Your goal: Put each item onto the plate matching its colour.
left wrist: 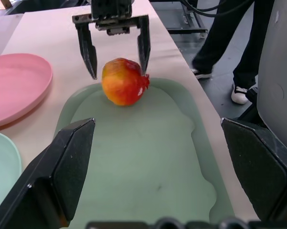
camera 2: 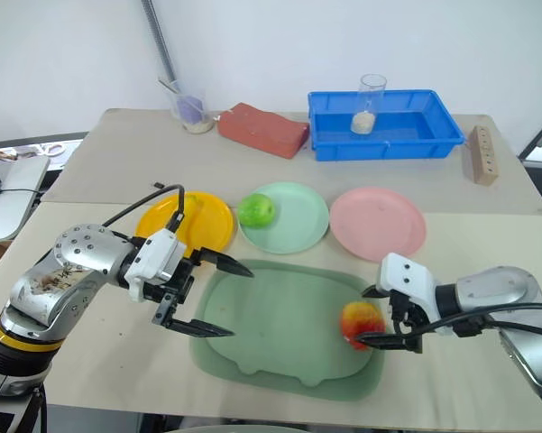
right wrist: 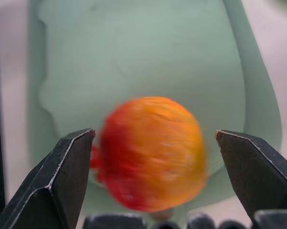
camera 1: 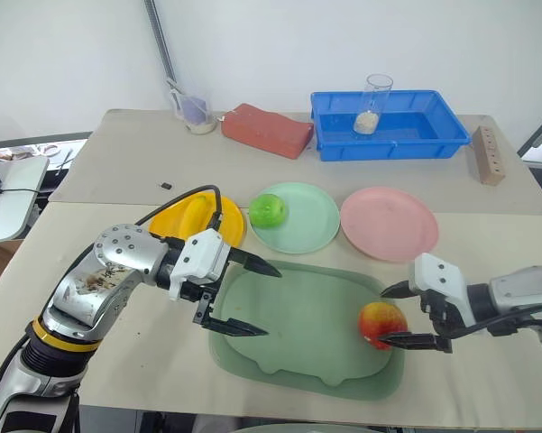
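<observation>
A red-orange pomegranate [camera 1: 381, 323] lies at the right end of the dull-green tray [camera 1: 298, 352]. My right gripper [camera 1: 384, 316] is open and straddles the pomegranate, one finger on each side; in the right wrist view the pomegranate [right wrist: 153, 152] sits between the fingertips with gaps on both sides. Over the tray's left end my left gripper [camera 1: 272, 301] hangs open and empty. The green apple [camera 1: 268, 210] rests on the mint plate [camera 1: 311, 225]. The pink plate [camera 1: 390, 223] is bare. The yellow plate [camera 1: 185, 221] is half hidden behind my left wrist, with a yellow banana [camera 1: 198, 215] on it.
At the back stand a blue bin [camera 1: 433, 135] with a glass beaker [camera 1: 372, 104] in it, a red brick [camera 1: 266, 129], a cup [camera 1: 194, 113] and a wooden block [camera 1: 489, 155]. A person's legs [left wrist: 229, 38] stand beside the table's front edge.
</observation>
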Motion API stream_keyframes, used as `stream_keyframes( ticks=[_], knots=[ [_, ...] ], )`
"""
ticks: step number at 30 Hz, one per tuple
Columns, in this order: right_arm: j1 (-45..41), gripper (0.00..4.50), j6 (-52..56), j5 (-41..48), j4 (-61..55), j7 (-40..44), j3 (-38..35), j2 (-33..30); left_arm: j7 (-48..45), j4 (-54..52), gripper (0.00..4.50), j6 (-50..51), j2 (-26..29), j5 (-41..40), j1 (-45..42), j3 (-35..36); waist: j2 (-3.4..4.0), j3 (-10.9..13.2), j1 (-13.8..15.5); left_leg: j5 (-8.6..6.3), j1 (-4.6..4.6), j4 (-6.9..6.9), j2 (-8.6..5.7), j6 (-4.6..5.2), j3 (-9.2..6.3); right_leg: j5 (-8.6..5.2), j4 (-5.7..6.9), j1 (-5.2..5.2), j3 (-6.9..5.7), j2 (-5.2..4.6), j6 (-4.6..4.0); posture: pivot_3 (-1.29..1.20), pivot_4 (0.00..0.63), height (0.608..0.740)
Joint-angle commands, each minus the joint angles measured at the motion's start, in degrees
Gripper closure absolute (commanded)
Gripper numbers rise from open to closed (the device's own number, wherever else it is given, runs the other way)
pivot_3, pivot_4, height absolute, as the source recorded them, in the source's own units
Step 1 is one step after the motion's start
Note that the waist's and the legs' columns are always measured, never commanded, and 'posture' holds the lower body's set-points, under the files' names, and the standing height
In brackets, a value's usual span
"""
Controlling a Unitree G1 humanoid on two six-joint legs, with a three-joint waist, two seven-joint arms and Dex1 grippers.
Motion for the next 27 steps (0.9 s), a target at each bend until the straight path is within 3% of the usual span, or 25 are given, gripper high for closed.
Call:
stream_keyframes(
  ticks=[1, 2, 7, 8, 13, 17, 22, 27],
  knots=[
    [-0.6, 0.03, -3.3, -1.9, 0.5, -0.6, 0.9, 0.1, -0.1, -1.5, 0.0, -1.5, 0.0, -0.4, 0.5, 0.7, 0.0, 0.0, 0.0, 0.0, 0.0, -0.01, 0.0, 0.0, 0.0, 0.0, 0.01, 0.0, 0.0, 0.0, 0.0, 0.0, 0.15, 0.74],
    [-0.6, 0.03, -3.9, -2.3, 0.8, -0.4, 1.3, 0.0, 0.0, -1.5, 0.0, -1.5, 0.0, -0.4, 0.6, 0.7, 0.0, 0.0, 0.0, 0.0, 0.01, -0.01, 0.0, 0.0, 0.0, 0.0, 0.01, 0.0, 0.0, 0.0, 0.0, 0.0, 0.15, 0.74],
    [-1.3, 1.47, -4.7, -1.5, 2.2, 1.1, 1.9, -0.1, 0.3, -1.7, 0.0, -1.5, 0.2, -0.5, 1.3, 1.1, 0.0, 0.0, 0.0, 0.0, 0.01, 0.01, 0.0, 0.0, 0.0, 0.01, 0.01, 0.03, -0.01, 0.0, 0.0, 0.0, 0.15, 0.74],
    [-1.5, 1.54, -4.7, -1.1, 2.3, 1.5, 1.7, -0.2, 0.4, -1.7, 0.0, -1.6, 0.2, -0.5, 1.4, 1.1, 0.0, 0.0, 0.0, 0.0, 0.01, 0.01, 0.0, 0.0, 0.0, 0.01, 0.01, 0.03, -0.01, 0.0, 0.0, 0.0, 0.15, 0.74],
    [-3.7, 1.54, -2.0, 3.1, 3.6, 3.1, -1.3, 0.1, 2.4, -0.6, 0.0, -1.1, -0.2, -0.3, 1.0, 1.8, 0.0, 0.0, 0.0, 0.0, 0.01, 0.02, 0.0, 0.01, 0.0, 0.03, 0.02, 0.03, -0.01, 0.0, -0.02, 0.0, 0.15, 0.74],
    [-14.7, 1.54, 5.5, 8.7, 12.3, -3.1, -5.4, 5.3, 9.3, 4.3, 0.0, 2.1, -3.7, -0.5, -2.9, 3.5, -0.02, 0.0, -0.1, 0.01, 0.03, 0.1, 0.0, 0.01, -0.01, 0.09, 0.07, 0.06, 0.0, 0.01, -0.01, 0.0, 0.15, 0.74],
    [-30.5, 1.54, 3.6, -0.5, 31.1, -18.2, -4.0, 12.5, 19.3, 10.3, 0.0, 7.4, -11.2, -1.9, -10.0, 6.4, -0.01, 0.0, 0.2, 0.01, -0.07, 0.18, -0.06, 0.02, -0.05, 0.15, 0.06, 0.04, 0.0, 0.0, 0.04, 0.0, 0.15, 0.74],
    [-36.8, 1.54, 0.4, -7.4, 40.3, -22.3, 1.2, 16.4, 20.6, 11.4, 0.0, 6.3, -14.2, 0.3, -11.6, 4.6, 0.25, -0.2, 0.3, -0.07, -0.2, 0.06, -0.1, 0.18, -0.05, 0.17, 0.08, 0.14, 0.03, 0.02, 0.03, 0.0, 0.15, 0.74]
  ],
)
